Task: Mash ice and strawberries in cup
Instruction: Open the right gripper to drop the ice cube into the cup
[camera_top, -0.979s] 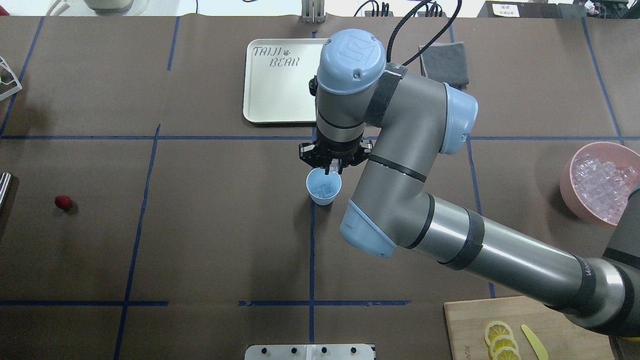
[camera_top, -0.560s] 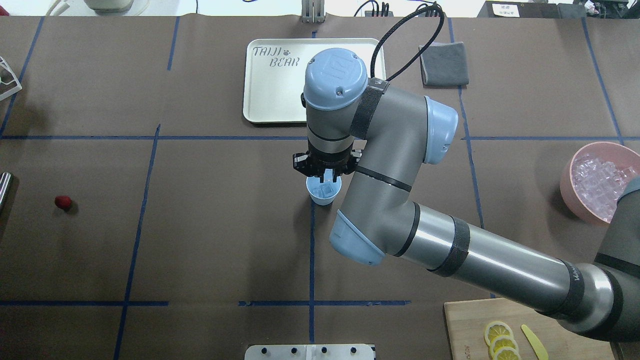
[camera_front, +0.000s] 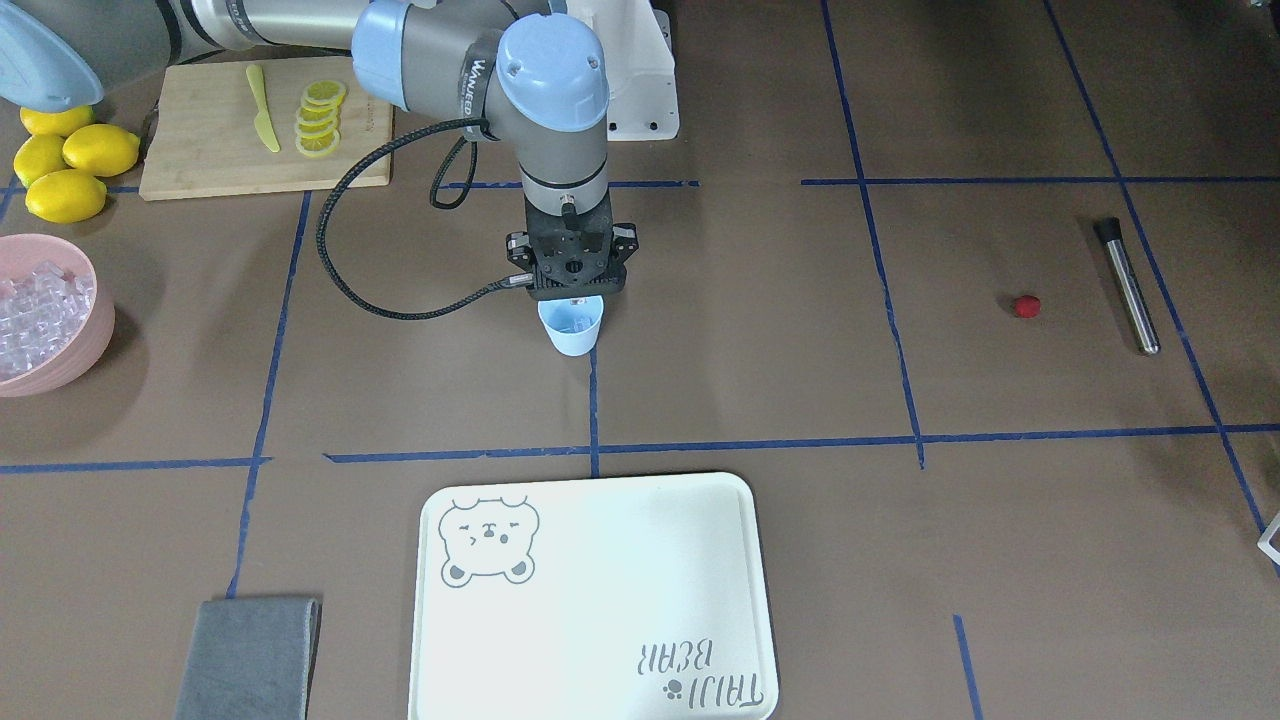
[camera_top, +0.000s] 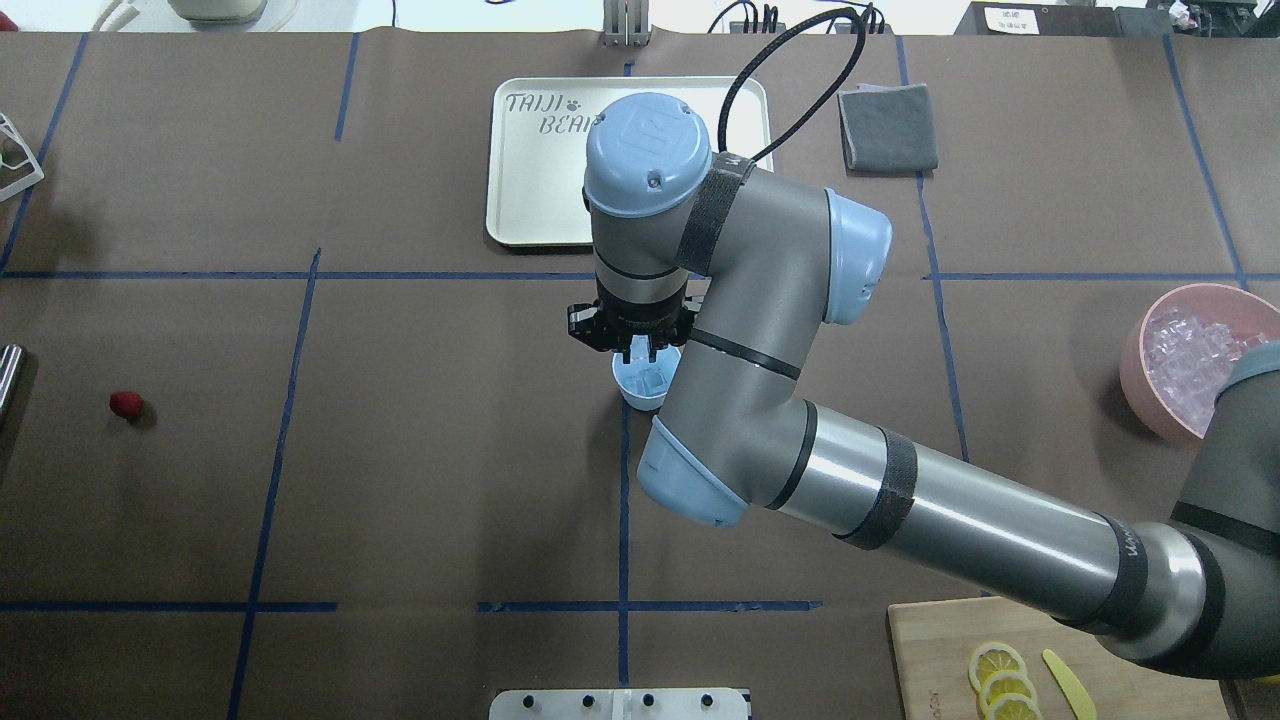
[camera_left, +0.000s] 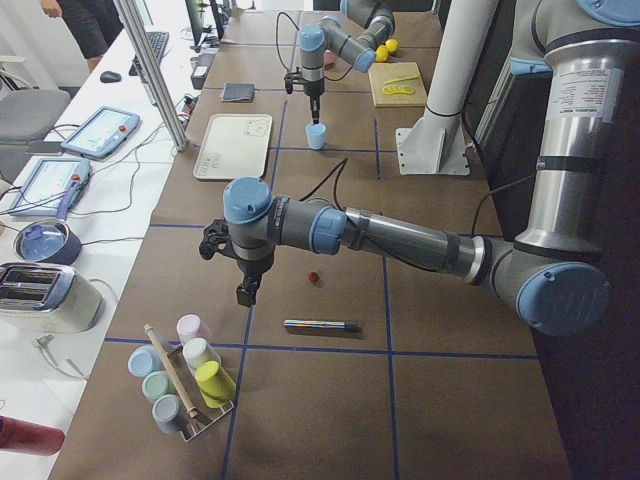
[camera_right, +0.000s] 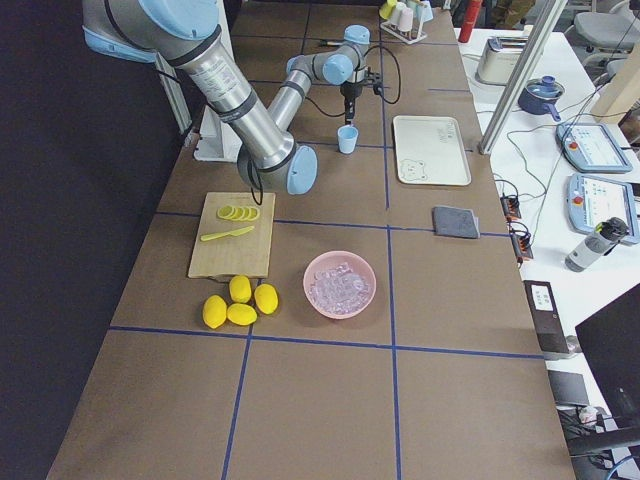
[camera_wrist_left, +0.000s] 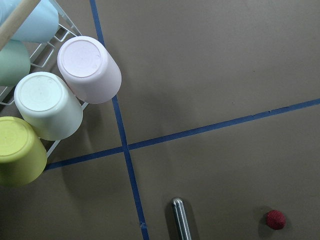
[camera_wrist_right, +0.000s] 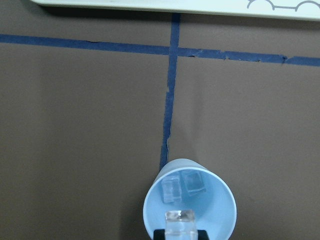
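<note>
- Front-facing view: the right end effector (camera_front: 571, 296) hangs just above the cup (camera_front: 572, 333) at mid-tabletop. The strawberry (camera_front: 1026, 306) lies well apart, on the robot's left.
- Right wrist view: the grip shows here. It is closed on an ice cube (camera_wrist_right: 180, 219) over the mouth, with two cubes (camera_wrist_right: 171, 190) inside. A low, centred release looks best.
- Left side view: the left end effector (camera_left: 245, 292) hovers near the strawberry; I cannot tell its opening.
</note>
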